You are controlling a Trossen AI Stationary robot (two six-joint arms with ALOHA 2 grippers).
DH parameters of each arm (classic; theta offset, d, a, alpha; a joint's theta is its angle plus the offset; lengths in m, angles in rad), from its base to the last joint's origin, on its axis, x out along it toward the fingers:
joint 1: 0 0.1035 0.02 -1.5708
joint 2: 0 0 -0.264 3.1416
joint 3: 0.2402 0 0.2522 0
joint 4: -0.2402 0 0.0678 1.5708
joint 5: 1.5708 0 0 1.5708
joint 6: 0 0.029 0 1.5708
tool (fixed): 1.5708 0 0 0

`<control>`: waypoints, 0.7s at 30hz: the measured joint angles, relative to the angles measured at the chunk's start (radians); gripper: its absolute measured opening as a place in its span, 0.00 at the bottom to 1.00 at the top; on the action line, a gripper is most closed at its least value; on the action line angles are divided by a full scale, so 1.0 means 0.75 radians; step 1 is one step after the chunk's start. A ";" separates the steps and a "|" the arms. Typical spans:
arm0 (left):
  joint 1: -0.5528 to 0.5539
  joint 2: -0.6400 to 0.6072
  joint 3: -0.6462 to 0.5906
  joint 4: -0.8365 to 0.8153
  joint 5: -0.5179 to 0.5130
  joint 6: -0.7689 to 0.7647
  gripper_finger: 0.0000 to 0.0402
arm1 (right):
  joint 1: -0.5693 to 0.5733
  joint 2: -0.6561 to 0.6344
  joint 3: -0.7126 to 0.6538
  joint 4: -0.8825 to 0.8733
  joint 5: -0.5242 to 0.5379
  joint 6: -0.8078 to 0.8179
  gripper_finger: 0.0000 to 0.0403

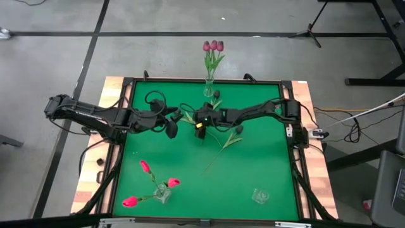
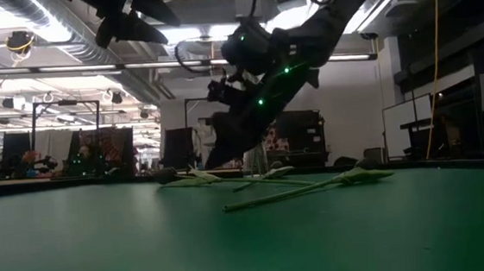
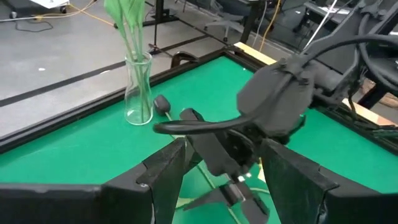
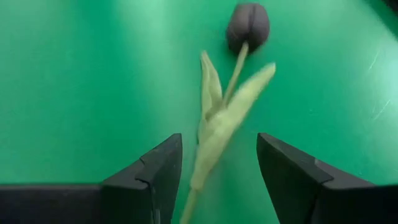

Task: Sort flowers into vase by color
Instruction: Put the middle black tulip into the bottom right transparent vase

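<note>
Two clear glass vases sit nearest the front edge of the green mat (image 1: 253, 158): one (image 1: 163, 193) w/ three bright pink-red tulips (image 1: 145, 167) splayed out, another empty vase (image 1: 260, 196) lying to its right. Mat looks like smooth felt, framed by a dark rim on a pale wood table.

Mid-mat, relative to the far vase (image 1: 209, 87): a dark-headed tulip (image 4: 247, 25) lies flat just in front of it, long thin green stem, pointed leaves. Right gripper (image 4: 217, 168) hangs directly over another dark tulip's stem, fingers half open w/ stem and leaf between them, not touching. Another dark tulip (image 1: 236, 131) lies to the right of it, stem angled toward the front.

Left gripper (image 3: 208, 171) close beside the right one, fingers half open, holding nothing.

Far vase is tall, narrow glass at the mat's back edge, w/ three mauve-purple tulips (image 1: 213, 46) upright.

Beyond: grey concrete floor w/ dark tape lines, cables, stand legs; low view shows ceiling ducts and lights.
</note>
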 joint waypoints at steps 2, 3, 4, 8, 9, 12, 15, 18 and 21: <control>0.000 0.000 0.000 -0.010 0.000 0.000 0.51 | -0.010 0.013 0.000 -0.018 -0.007 -0.001 0.51; 0.000 0.000 0.000 -0.010 0.000 0.000 0.51 | -0.012 0.022 0.000 -0.020 -0.015 -0.002 0.51; 0.000 0.000 0.000 -0.016 0.000 0.000 0.51 | -0.016 0.032 0.000 -0.024 -0.015 -0.002 0.51; 0.000 0.000 0.000 -0.019 0.000 -0.001 0.51 | -0.016 0.069 0.000 -0.021 -0.027 0.001 0.51; 0.000 0.000 0.000 -0.018 0.000 -0.004 0.51 | -0.016 0.074 0.002 -0.024 -0.026 0.002 0.51; 0.000 0.000 0.000 -0.019 0.000 -0.006 0.51 | -0.016 0.080 0.004 -0.038 -0.003 0.036 0.50; 0.000 0.000 0.000 -0.018 0.000 -0.006 0.51 | -0.012 0.080 0.004 -0.047 0.042 0.064 0.43; 0.000 0.000 0.000 -0.018 0.000 -0.007 0.51 | -0.011 0.080 0.004 -0.059 0.044 0.098 0.29; 0.000 0.000 0.000 -0.018 0.000 -0.027 0.51 | -0.013 0.079 0.004 -0.072 0.047 0.108 0.11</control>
